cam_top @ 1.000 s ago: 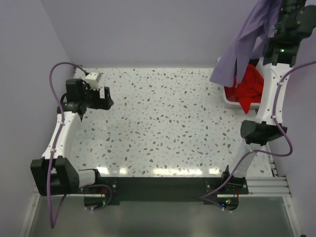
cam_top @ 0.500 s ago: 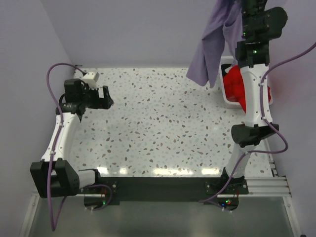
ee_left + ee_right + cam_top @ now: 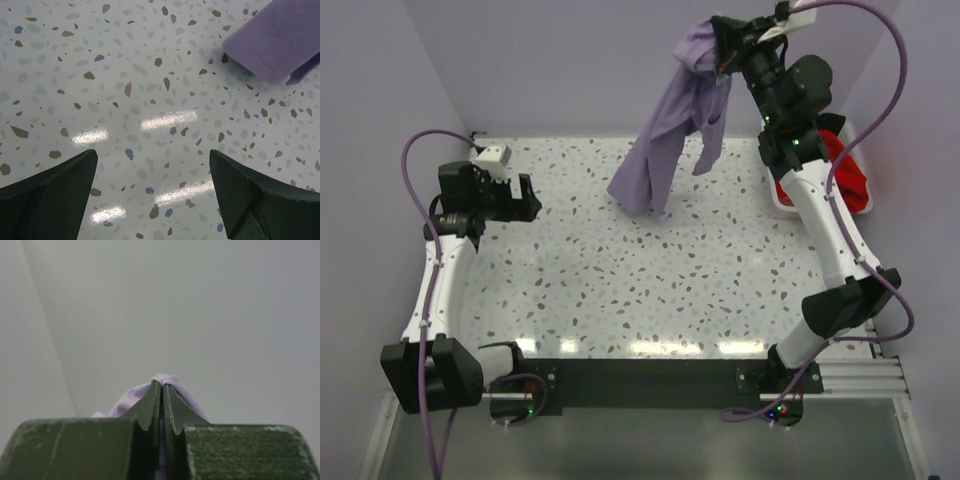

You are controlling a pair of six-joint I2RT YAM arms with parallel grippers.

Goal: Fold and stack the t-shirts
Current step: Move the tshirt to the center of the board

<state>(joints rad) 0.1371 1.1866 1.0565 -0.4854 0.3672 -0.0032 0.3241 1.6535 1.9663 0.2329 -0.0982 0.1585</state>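
My right gripper (image 3: 723, 45) is raised high at the back and is shut on the lavender-purple t-shirt (image 3: 670, 125). The shirt hangs down from it, its lower end at or just above the back middle of the table. In the right wrist view a fold of lavender cloth (image 3: 172, 382) sticks out past my closed fingertips (image 3: 163, 386). The shirt's lower end shows in the left wrist view (image 3: 272, 42). The red t-shirt (image 3: 848, 170) lies in the white basket (image 3: 782, 202) at the right. My left gripper (image 3: 532, 200) (image 3: 152, 172) is open and empty, low over the table's left side. A black cloth is in view behind the red one in the basket.
The speckled table (image 3: 650, 270) is bounded by purple walls at the back and both sides. The right arm's links stretch over the table's right side.
My right gripper has swung left from above the basket to above the back middle of the table, carrying the lavender shirt clear of the basket. The left gripper has barely moved.
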